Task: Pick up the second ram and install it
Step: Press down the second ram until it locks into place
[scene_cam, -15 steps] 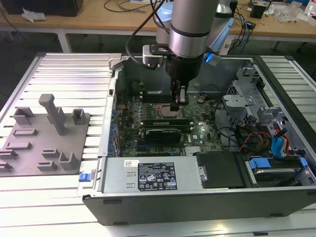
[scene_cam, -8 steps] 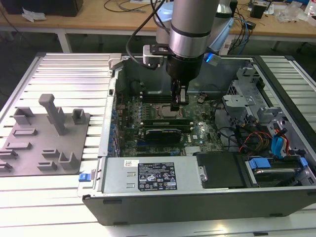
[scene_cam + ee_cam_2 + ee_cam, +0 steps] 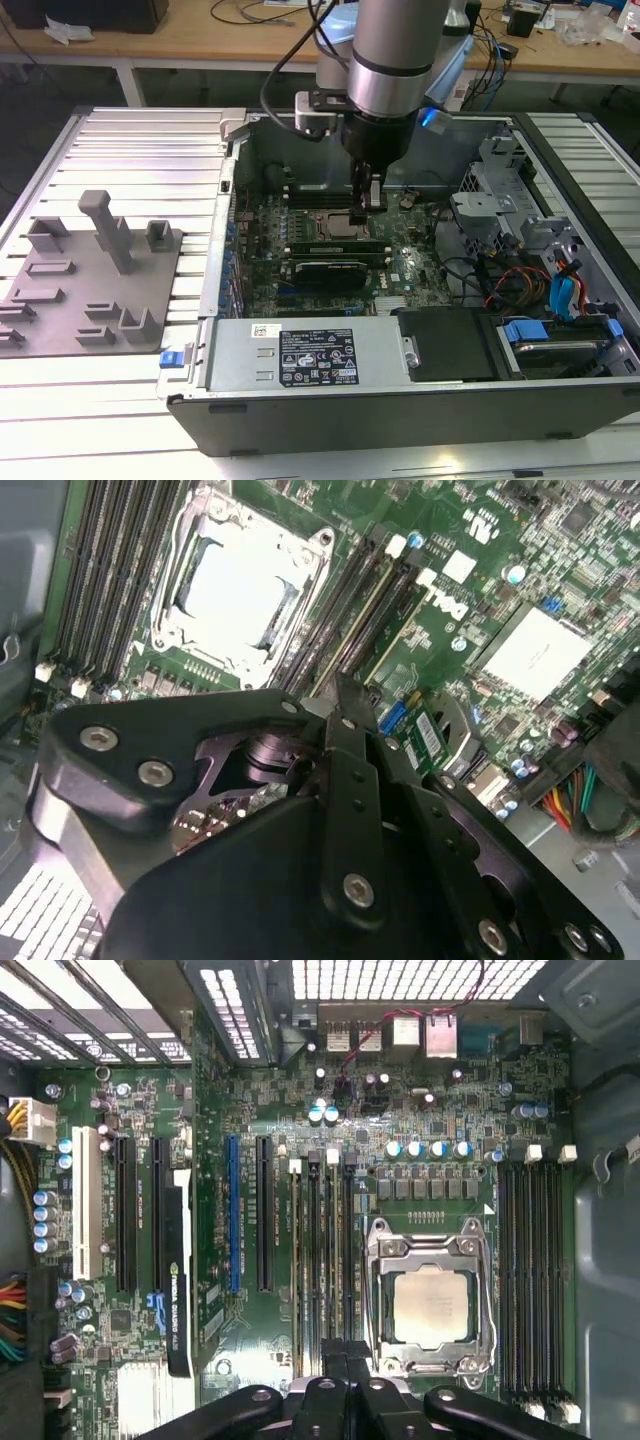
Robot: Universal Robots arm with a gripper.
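Observation:
My gripper (image 3: 366, 198) hangs inside the open computer case, low over the motherboard (image 3: 400, 275) beside the CPU socket (image 3: 335, 226). In both wrist views its fingers (image 3: 343, 692) (image 3: 345, 1355) press together with nothing visible between them. Their tips point at the bank of memory slots (image 3: 322, 1260) next to the CPU socket (image 3: 430, 1305). Thin sticks with pale top edges stand in two of those slots (image 3: 362, 615). One of them may be the second ram; I cannot tell which. The same seated sticks appear as dark strips (image 3: 330, 245) in the exterior view.
A grey plastic tray (image 3: 60, 300) with upright posts lies outside the case on the exterior view's left. The power supply (image 3: 310, 355) lines the case's near wall. Drive cages (image 3: 500, 190) and loose cables (image 3: 510, 280) crowd the exterior view's right. A second slot bank (image 3: 530, 1270) flanks the socket.

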